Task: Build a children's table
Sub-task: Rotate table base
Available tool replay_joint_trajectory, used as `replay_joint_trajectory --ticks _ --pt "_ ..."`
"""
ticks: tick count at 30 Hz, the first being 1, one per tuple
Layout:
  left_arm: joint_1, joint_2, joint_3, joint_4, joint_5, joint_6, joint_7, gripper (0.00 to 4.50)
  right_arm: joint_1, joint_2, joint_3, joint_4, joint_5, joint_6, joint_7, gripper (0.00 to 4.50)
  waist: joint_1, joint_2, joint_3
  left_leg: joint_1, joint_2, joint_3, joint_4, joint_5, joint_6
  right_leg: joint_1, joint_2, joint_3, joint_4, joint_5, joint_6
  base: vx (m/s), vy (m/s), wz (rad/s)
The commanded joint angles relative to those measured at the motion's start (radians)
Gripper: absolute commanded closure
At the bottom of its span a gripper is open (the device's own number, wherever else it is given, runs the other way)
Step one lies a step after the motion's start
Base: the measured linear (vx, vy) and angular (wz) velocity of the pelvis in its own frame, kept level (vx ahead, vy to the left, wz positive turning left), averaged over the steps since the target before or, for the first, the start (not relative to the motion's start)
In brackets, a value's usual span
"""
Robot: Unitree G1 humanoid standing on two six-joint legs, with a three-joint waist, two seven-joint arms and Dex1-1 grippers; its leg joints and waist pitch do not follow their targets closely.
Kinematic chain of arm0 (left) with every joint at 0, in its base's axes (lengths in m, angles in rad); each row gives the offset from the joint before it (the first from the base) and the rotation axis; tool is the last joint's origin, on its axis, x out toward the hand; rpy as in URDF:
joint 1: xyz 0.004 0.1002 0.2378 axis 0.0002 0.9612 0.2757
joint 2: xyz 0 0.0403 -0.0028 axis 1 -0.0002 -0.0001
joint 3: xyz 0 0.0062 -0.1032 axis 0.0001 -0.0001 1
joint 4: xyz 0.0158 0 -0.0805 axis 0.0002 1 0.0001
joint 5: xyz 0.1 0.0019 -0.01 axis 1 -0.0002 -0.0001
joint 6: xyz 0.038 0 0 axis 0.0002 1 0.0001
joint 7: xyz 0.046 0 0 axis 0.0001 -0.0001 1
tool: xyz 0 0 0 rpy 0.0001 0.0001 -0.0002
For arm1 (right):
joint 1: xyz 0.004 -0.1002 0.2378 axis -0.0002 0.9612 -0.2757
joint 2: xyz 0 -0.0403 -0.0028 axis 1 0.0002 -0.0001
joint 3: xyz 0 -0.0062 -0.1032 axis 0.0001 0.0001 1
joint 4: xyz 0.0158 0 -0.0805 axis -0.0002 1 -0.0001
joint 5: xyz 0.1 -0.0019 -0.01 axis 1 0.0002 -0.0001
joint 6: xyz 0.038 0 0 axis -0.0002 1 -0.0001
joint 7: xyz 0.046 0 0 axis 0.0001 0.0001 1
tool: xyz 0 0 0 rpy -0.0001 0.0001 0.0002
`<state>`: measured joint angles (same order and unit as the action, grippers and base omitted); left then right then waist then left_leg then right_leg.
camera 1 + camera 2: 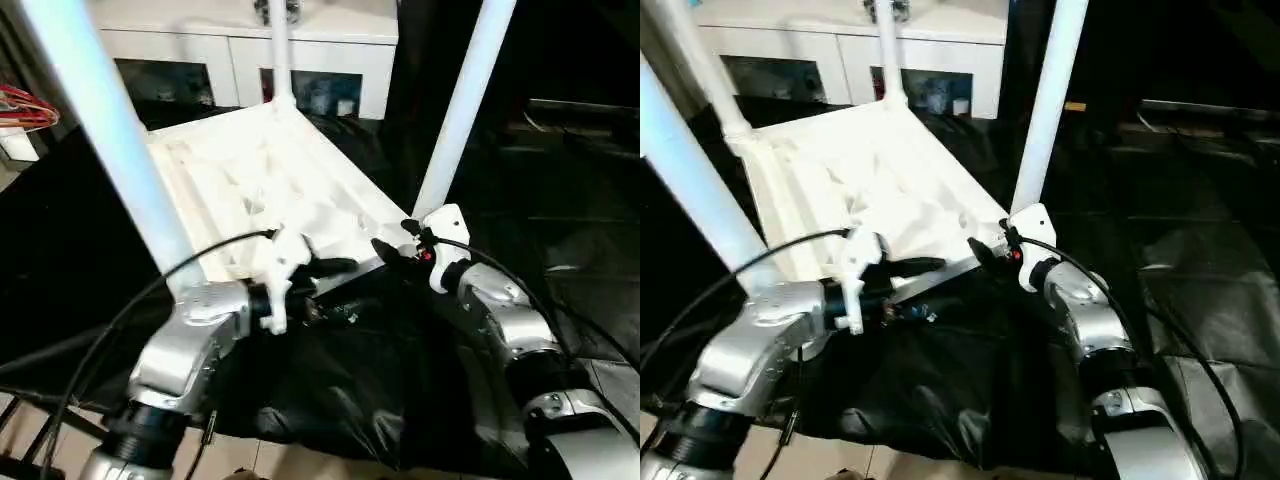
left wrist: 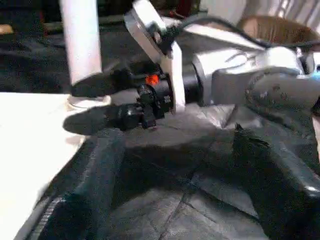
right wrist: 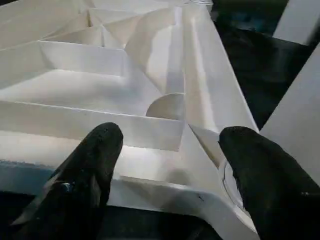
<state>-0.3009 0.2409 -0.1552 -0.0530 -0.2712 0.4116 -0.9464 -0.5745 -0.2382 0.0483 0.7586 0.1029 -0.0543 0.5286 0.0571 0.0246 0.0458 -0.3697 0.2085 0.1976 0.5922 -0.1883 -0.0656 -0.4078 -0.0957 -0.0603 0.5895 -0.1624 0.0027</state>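
Observation:
The children's table (image 1: 270,190) lies upside down on a black cloth, its ribbed white underside facing up. White legs stand up from its corners: one at the near left (image 1: 110,130), one at the near right (image 1: 465,110), one at the far corner (image 1: 280,50). My left gripper (image 1: 325,285) hovers at the table's near edge, open, with just black cloth between its fingers (image 2: 95,190). At the near right corner my right gripper (image 3: 175,165) is open, its fingers (image 3: 95,150) reaching over the rim close to the right leg's socket.
A white cabinet (image 1: 250,60) with glass-fronted compartments stands behind the table. The black cloth (image 1: 350,380) covers the floor under and around the work. A red wire object (image 1: 25,105) sits at the far left. Black cables loop over both forearms.

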Motion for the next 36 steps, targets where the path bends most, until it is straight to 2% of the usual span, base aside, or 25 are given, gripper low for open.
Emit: replay_joint_trajectory --ticks 1,3,7,11,12,13,14,15,16,17,18,19,20,23,28,30,32,36 --pt "0.013 0.017 0.032 -0.030 -0.010 0.016 0.011 0.37 -0.021 -0.019 -0.046 0.018 -0.007 -0.009 -0.058 0.84 -0.006 -0.006 -0.062 0.018 0.017 -0.002 -0.068 -0.214 0.031 0.042 -0.028 0.031 -0.059 -0.231 -0.230 0.000 0.000 0.00" --pt "0.022 0.021 0.035 -0.043 -0.019 0.018 0.019 0.08 -0.036 -0.022 -0.054 0.051 -0.011 -0.019 -0.087 0.84 -0.006 -0.006 -0.060 0.019 0.016 -0.002 -0.070 -0.235 0.021 0.040 -0.029 0.031 -0.062 -0.263 -0.221 0.000 0.000 0.00" --pt "0.019 0.009 0.046 -0.053 -0.032 0.017 0.056 0.03 -0.046 -0.021 -0.058 0.070 -0.015 -0.034 -0.088 0.84 -0.005 -0.010 -0.057 0.024 0.015 0.000 -0.069 -0.279 0.007 0.031 -0.027 0.035 -0.069 -0.331 -0.194 0.000 0.000 0.00" --pt "0.000 -0.011 0.046 -0.042 -0.019 0.019 0.100 0.03 -0.034 -0.005 -0.042 0.037 0.002 -0.028 -0.037 0.84 -0.007 -0.013 -0.059 0.013 0.013 -0.005 -0.071 -0.264 0.009 0.039 -0.026 0.036 -0.067 -0.336 -0.167 0.000 0.000 0.00" --pt "-0.001 -0.029 0.050 -0.050 -0.043 0.034 0.103 0.03 -0.022 0.005 -0.034 0.013 0.012 -0.023 -0.017 0.84 -0.008 -0.013 -0.059 0.011 0.013 -0.006 -0.072 -0.258 0.010 0.040 -0.027 0.036 -0.066 -0.331 -0.168 0.000 0.000 0.00" --pt "0.007 -0.038 0.051 -0.069 -0.073 0.049 0.090 0.03 -0.006 0.016 -0.025 -0.019 0.024 -0.017 0.007 0.84 -0.009 -0.007 -0.059 0.010 0.012 -0.005 -0.071 -0.253 0.012 0.040 -0.026 0.037 -0.066 -0.320 -0.167 0.000 0.000 0.00" --pt "0.014 -0.037 0.050 -0.081 -0.086 0.054 0.081 0.03 -0.001 0.020 -0.020 -0.027 0.029 -0.016 0.015 0.84 -0.011 -0.010 -0.061 0.009 0.013 -0.006 -0.071 -0.244 0.017 0.041 -0.026 0.038 -0.063 -0.301 -0.174 0.000 0.000 0.00" --pt "0.022 -0.032 0.048 -0.092 -0.098 0.059 0.070 0.03 0.003 0.022 -0.016 -0.032 0.031 -0.018 0.018 0.84 -0.011 -0.004 -0.062 0.008 0.013 -0.008 -0.071 -0.239 0.018 0.043 -0.027 0.037 -0.061 -0.292 -0.179 0.000 0.000 0.00" --pt "0.033 -0.024 0.056 -0.113 -0.127 0.080 0.062 0.03 0.008 0.024 -0.014 -0.035 0.029 -0.022 0.018 0.84 -0.015 -0.005 -0.061 0.006 0.012 -0.006 -0.071 -0.234 0.022 0.042 -0.025 0.037 -0.062 -0.281 -0.186 0.000 0.000 0.00" --pt "0.056 0.001 0.079 -0.155 -0.195 0.135 0.034 0.03 0.020 0.026 -0.013 -0.048 0.027 -0.024 0.014 0.84 -0.019 -0.005 -0.063 0.004 0.012 -0.007 -0.070 -0.223 0.019 0.045 -0.027 0.036 -0.056 -0.259 -0.199 0.000 0.000 0.00" --pt "0.061 0.009 0.085 -0.166 -0.214 0.150 0.025 0.03 0.024 0.026 -0.013 -0.052 0.028 -0.024 0.013 0.84 -0.020 -0.006 -0.064 0.003 0.012 -0.007 -0.069 -0.212 0.020 0.047 -0.026 0.036 -0.054 -0.244 -0.206 0.000 0.000 0.00" --pt "0.066 0.018 0.094 -0.176 -0.228 0.161 0.020 0.03 0.030 0.026 -0.015 -0.061 0.027 -0.023 0.014 0.84 -0.024 0.000 -0.063 0.003 0.011 -0.007 -0.069 -0.200 0.026 0.046 -0.022 0.036 -0.052 -0.216 -0.217 0.000 0.000 0.00" --pt "0.070 0.027 0.104 -0.183 -0.242 0.175 0.018 0.03 0.037 0.025 -0.016 -0.069 0.028 -0.021 0.016 0.84 -0.027 0.000 -0.065 0.007 0.010 -0.005 -0.066 -0.202 0.030 0.044 -0.018 0.035 -0.051 -0.199 -0.224 0.000 0.000 0.00" --pt "0.087 0.091 0.131 -0.216 -0.331 0.250 -0.061 0.03 0.076 0.019 -0.015 -0.119 0.036 -0.008 0.045 0.84 -0.027 0.004 -0.064 0.009 0.010 -0.005 -0.067 -0.199 0.035 0.045 -0.017 0.036 -0.048 -0.179 -0.235 0.000 0.000 0.00" --pt "0.108 0.181 0.136 -0.224 -0.391 0.303 -0.158 0.03 0.120 0.002 -0.010 -0.172 0.045 0.002 0.089 0.84 -0.029 0.011 -0.058 0.016 0.009 -0.005 -0.073 -0.258 0.020 0.041 -0.015 0.038 -0.055 -0.239 -0.226 0.000 0.000 0.00" --pt "0.129 0.248 0.127 -0.227 -0.403 0.320 -0.212 0.03 0.148 -0.016 -0.004 -0.204 0.051 0.010 0.117 0.84 -0.028 0.009 -0.057 0.018 0.009 -0.006 -0.074 -0.283 0.013 0.041 -0.016 0.038 -0.057 -0.269 -0.215 0.000 0.000 0.00" --pt "0.146 0.274 0.124 -0.222 -0.403 0.311 -0.246 0.03 0.162 -0.024 -0.004 -0.220 0.057 0.017 0.131 0.84 -0.031 0.010 -0.053 0.020 0.010 -0.006 -0.077 -0.310 0.004 0.038 -0.016 0.039 -0.062 -0.314 -0.203 0.000 0.000 0.00" --pt "0.164 0.305 0.131 -0.218 -0.415 0.310 -0.279 0.03 0.182 -0.034 -0.008 -0.246 0.057 0.023 0.151 0.84 -0.029 0.010 -0.054 0.021 0.011 -0.007 -0.078 -0.313 -0.004 0.036 -0.018 0.041 -0.064 -0.325 -0.196 0.000 0.000 0.00"
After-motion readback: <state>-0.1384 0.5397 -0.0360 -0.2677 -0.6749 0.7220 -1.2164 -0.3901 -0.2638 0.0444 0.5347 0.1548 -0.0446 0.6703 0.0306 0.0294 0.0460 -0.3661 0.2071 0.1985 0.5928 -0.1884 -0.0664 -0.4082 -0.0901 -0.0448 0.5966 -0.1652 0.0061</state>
